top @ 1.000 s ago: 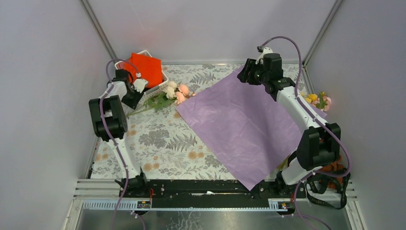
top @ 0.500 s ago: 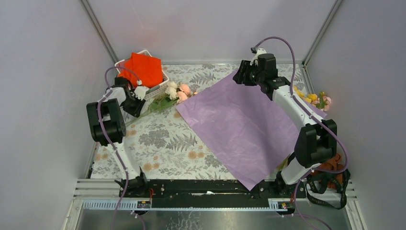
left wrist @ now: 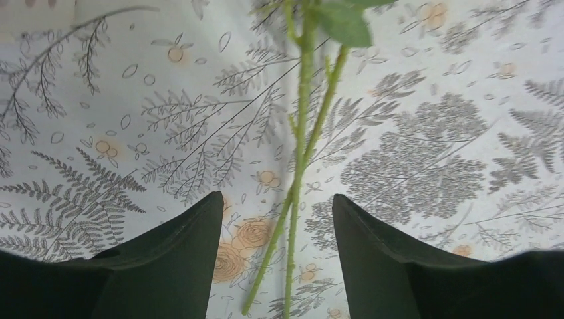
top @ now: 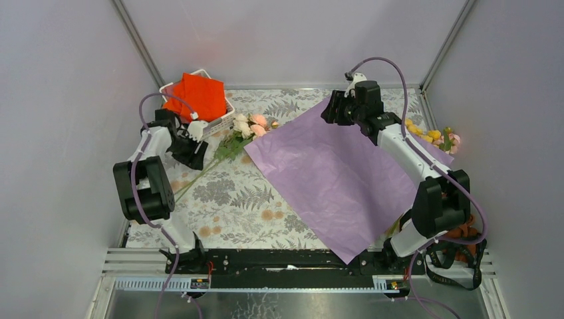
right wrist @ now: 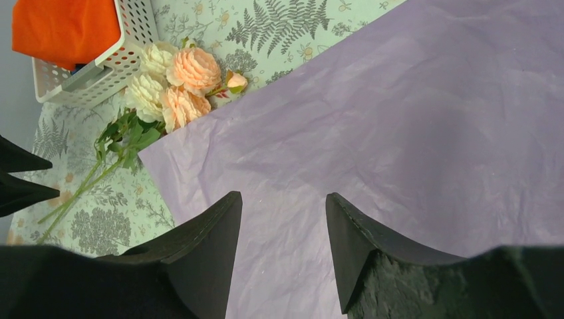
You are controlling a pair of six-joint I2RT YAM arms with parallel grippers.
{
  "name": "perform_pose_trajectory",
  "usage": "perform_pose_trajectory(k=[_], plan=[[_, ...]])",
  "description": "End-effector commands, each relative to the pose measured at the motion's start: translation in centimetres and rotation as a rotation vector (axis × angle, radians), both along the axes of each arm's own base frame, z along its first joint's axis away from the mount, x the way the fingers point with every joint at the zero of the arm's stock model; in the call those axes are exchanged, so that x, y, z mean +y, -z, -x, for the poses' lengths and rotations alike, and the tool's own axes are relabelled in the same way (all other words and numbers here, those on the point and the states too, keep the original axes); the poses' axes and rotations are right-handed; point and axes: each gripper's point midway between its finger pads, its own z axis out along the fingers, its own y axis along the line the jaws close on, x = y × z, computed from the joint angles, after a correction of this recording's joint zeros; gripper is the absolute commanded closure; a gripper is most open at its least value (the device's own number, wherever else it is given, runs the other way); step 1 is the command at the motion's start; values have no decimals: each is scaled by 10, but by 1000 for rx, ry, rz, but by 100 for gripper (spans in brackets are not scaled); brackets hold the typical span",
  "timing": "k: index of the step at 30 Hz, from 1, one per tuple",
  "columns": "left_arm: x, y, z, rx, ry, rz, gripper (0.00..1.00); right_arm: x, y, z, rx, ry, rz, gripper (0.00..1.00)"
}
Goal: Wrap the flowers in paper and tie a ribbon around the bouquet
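Note:
The flowers (top: 247, 125), pink and cream blooms on long green stems, lie left of the purple paper (top: 339, 173), which is spread flat mid-table. In the left wrist view two stems (left wrist: 296, 186) rest on the cloth between the spread fingers of my left gripper (left wrist: 276, 197), touching neither. It hovers open over the stems (top: 193, 151). My right gripper (right wrist: 282, 196) is open and empty above the paper (right wrist: 399, 119), near its far corner (top: 330, 109). The blooms (right wrist: 179, 86) touch the sheet's left corner. More yellow and pink flowers (top: 440, 138) lie beyond the right arm. The ribbon is out of view.
A white basket (top: 219, 123) holding an orange-red cloth (top: 198, 95) stands at the back left, just beside the blooms. It also shows in the right wrist view, basket (right wrist: 100, 73). Grey walls close in three sides of the floral tablecloth (top: 233, 206).
My left gripper has opened and let go of the stems, which now lie slanting toward the near left. The right gripper has drifted left over the paper's far corner.

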Motion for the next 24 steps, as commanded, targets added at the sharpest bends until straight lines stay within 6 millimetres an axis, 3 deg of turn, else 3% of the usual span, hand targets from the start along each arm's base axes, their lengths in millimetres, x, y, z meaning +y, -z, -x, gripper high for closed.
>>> perform_pose_trajectory(k=[1,4,7,11,16,24], plan=[[-30,-15,-3,-32,43,76,31,5,-32,9,-100,-23,-13,43],[-38,-8,-14,-41,38,59,33,6,-31,12,-98,-37,-9,43],[-41,-4,-34,-71,12,28,42,9,-29,14,-94,-60,-8,43],[-40,5,-51,-63,-25,-1,47,9,-24,17,-81,-79,5,43],[-32,23,-62,-52,-69,-54,58,8,-21,22,-80,-104,26,42],[-28,42,-64,-34,-96,-74,63,11,-20,26,-78,-131,19,42]])
